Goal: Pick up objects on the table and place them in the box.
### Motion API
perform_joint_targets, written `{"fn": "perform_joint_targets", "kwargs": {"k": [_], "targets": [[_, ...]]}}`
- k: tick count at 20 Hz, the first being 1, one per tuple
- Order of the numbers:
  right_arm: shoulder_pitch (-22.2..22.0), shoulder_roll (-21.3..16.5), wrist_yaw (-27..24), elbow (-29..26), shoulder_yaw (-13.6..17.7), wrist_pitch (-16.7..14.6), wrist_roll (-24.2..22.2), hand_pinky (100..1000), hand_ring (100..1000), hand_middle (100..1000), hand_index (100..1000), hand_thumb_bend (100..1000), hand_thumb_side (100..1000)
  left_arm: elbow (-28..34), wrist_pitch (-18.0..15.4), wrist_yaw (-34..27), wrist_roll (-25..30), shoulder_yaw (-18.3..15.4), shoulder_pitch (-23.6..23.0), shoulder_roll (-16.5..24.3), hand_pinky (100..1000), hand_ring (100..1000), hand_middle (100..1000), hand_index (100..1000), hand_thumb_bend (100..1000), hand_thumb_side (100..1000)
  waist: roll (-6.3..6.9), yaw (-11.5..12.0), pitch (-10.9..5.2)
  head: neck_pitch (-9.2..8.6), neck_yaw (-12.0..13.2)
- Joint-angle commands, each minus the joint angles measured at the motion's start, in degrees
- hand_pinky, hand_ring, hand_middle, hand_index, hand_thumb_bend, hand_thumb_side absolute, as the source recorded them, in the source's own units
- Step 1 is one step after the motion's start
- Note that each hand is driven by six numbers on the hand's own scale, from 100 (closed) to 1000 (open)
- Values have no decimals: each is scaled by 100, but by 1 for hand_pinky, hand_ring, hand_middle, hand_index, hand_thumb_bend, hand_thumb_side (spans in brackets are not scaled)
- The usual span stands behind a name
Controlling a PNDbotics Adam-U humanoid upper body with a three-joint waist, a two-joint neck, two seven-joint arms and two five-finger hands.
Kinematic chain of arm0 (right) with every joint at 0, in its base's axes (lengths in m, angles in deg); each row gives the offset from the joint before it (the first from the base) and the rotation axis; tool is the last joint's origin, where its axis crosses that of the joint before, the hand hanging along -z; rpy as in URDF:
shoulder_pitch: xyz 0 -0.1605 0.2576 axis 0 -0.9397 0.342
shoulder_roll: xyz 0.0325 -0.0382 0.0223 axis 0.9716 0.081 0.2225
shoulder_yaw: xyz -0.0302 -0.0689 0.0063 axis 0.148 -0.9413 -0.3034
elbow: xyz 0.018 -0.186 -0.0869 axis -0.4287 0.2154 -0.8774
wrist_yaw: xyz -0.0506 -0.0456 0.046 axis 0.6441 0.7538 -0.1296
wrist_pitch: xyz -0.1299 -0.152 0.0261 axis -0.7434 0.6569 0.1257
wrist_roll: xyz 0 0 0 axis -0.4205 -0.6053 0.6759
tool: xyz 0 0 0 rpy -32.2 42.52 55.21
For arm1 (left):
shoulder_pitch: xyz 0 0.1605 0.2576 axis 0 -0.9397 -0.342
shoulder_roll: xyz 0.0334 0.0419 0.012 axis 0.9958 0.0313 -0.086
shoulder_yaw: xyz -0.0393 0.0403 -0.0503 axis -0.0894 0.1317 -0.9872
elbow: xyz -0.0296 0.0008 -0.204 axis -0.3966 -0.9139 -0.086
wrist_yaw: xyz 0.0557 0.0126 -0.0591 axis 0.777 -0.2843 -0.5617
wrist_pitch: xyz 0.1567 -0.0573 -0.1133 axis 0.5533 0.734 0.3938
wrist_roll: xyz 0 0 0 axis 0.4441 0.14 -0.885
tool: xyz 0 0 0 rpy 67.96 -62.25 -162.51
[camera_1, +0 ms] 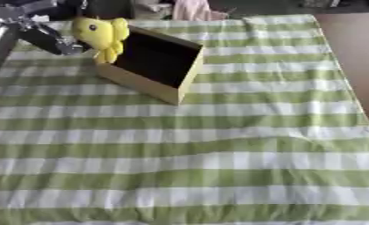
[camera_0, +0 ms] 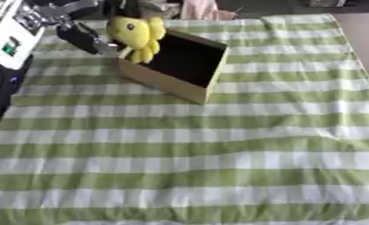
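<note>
Covering most of the table is a green-and-white striped cloth [camera_0: 218, 145], with no loose objects seen on its near part. At the far side, just left of centre, stands the box [camera_0: 176, 66], an open cardboard carton with a dark interior, set askew to the stripes, its near wall lit and its mouth facing up.

At the box's far-left corner a yellow plush toy [camera_0: 138, 34] is seen, rounded, with a dark eye spot and lobes hanging down. It is level with or just above the rim, partly overlapping the corner; whether it rests on the rim or hangs free cannot be told.

The left hand [camera_0: 84, 37] is entered from the upper left, black with silver parts, touching the toy's left side. Its fingers appear to be closed on the toy, though the contact is partly hidden. The right hand is not seen in either view.

Judgement: the step in hand is the placing of the toy into the box. To be done well, the toy should be carried further toward the box's centre before release, since at the corner it could catch on the rim or tip outward onto the cloth. The lobes should be cleared over the wall first.
</note>
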Motion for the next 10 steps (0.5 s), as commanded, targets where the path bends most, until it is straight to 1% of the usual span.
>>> {"fn": "perform_joint_targets", "kwargs": {"k": [1,6,10], "targets": [[138,-47,-71,-104,-8,-32,-15,643,717,749,772,100,784,-287,-580,396,478,-203,347,-291,390,526,465,570,100,100,-25,-50,-53,-122,87],[202,19,-126,-116,-20,-49,-34,640,716,749,772,100,787,-777,-646,1056,282,-383,674,-790,392,529,467,573,100,100,-48,-169,43,-262,203],[236,81,-177,-151,-28,-50,-51,638,715,749,772,100,788,-1123,-609,1565,92,-586,828,-1117,391,528,467,573,100,100,-45,-236,121,-355,263]]}}
